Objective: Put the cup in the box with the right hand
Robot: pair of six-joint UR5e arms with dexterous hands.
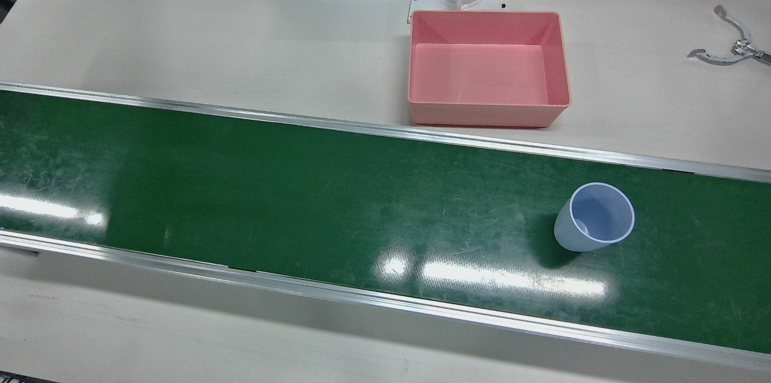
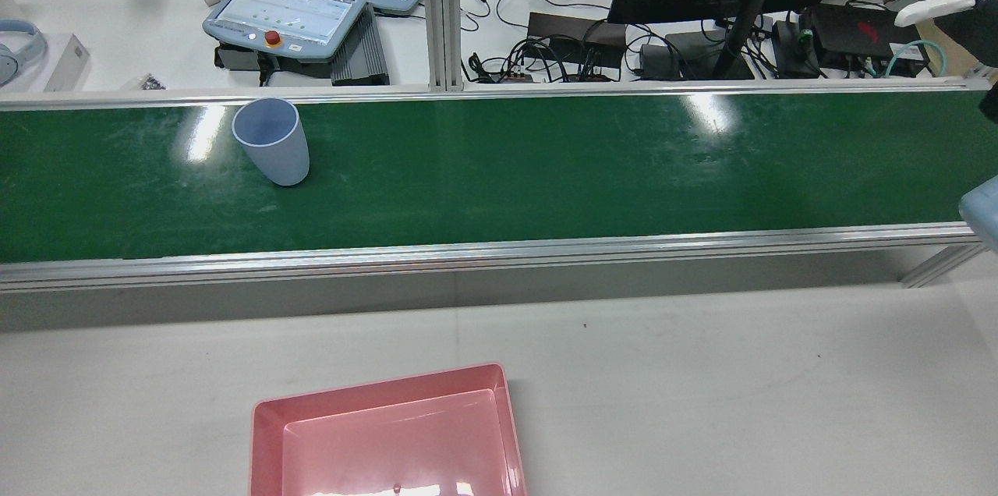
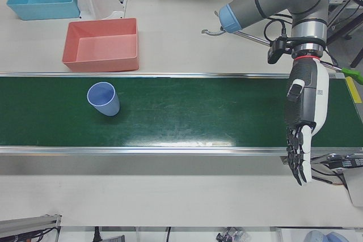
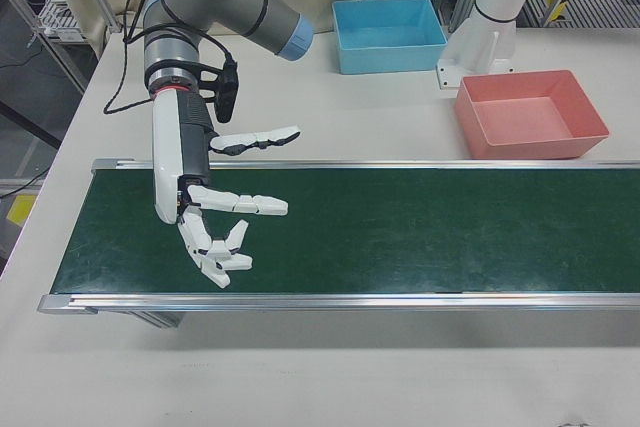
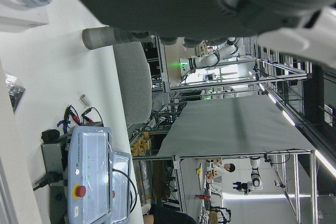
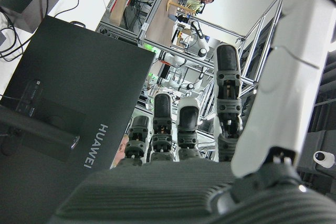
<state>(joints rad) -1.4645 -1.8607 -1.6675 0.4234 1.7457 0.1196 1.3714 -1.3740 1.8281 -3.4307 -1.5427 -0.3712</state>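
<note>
Right hand (image 4: 215,222) open, fingers spread, pointing sideways, left hand (image 3: 300,151) hanging, fingers extended forward

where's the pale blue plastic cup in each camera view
Front view: pale blue plastic cup, lower right, upright on the green conveyor belt.
Rear view: upper left, on the belt.
Left-front view: left of centre, on the belt.
Right-front view: not in it.
Left hand view: not in it.
Right hand view: not in it.
Shared landmark: the pink rectangular plastic box beside the belt.

Upright blue cup (image 1: 594,217), empty pink box (image 1: 488,68)
</note>
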